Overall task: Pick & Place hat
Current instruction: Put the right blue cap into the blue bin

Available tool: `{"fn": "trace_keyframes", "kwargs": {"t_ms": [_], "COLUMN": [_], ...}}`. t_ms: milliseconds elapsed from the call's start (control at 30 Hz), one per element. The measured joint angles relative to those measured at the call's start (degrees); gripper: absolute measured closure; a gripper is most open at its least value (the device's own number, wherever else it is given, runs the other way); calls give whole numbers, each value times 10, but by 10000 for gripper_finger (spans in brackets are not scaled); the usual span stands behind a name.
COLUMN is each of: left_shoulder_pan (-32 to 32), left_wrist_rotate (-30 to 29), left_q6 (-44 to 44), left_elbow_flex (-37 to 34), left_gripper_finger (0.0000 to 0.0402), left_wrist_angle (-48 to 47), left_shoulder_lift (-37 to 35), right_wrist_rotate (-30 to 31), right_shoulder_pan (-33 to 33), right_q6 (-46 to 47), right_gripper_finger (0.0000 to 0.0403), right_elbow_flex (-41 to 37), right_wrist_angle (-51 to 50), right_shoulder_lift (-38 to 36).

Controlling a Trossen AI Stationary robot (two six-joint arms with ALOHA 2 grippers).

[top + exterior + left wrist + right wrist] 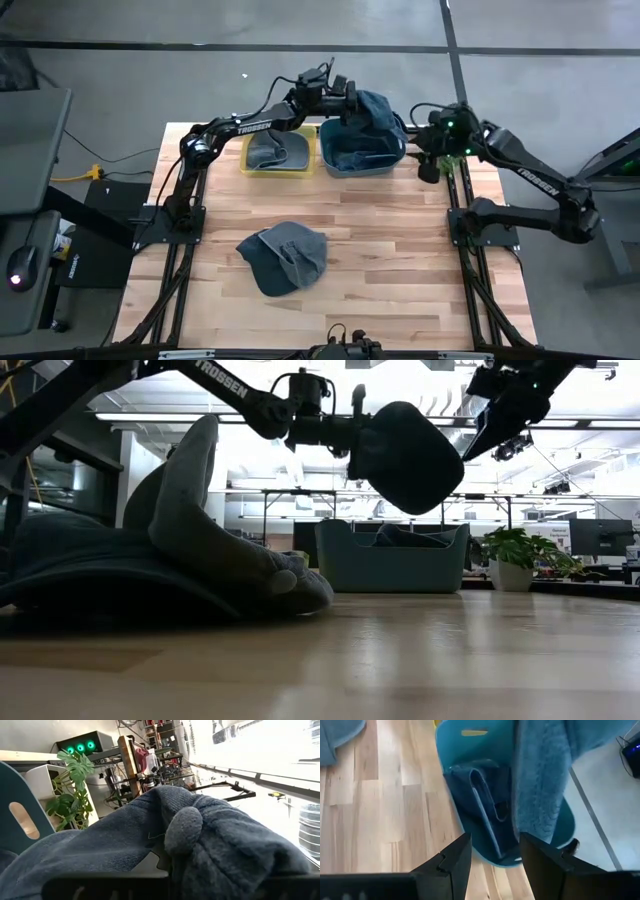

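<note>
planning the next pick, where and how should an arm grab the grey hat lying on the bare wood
Take the grey hat by its raised, crumpled crown, coming straight down from above. In the low view the crown stands up as a tall fold while the rest lies flat against the table, so the fold probably gives the jaws fabric to pinch. Nothing stands close around it.
</note>
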Motion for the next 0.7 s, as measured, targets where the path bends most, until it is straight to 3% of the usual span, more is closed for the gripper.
{"fn": "trace_keyframes", "kwargs": {"t_ms": [400,700], "left_shoulder_pan": [-1,-5], "left_wrist_rotate": [14,25], "left_q6": [2,4], "left_elbow_flex": [0,0], "left_gripper_finger": [401,401], "left_wrist_angle": [0,0], "left_shoulder_lift": [0,0], "right_wrist_rotate": [205,200], "right_shoulder_pan": [66,67], "right_q6": [24,30], "right_gripper_finger": [242,242], "right_elbow_flex": [-40,-39], "right_wrist_angle": [102,115], "right_shoulder_lift": [1,1]}}
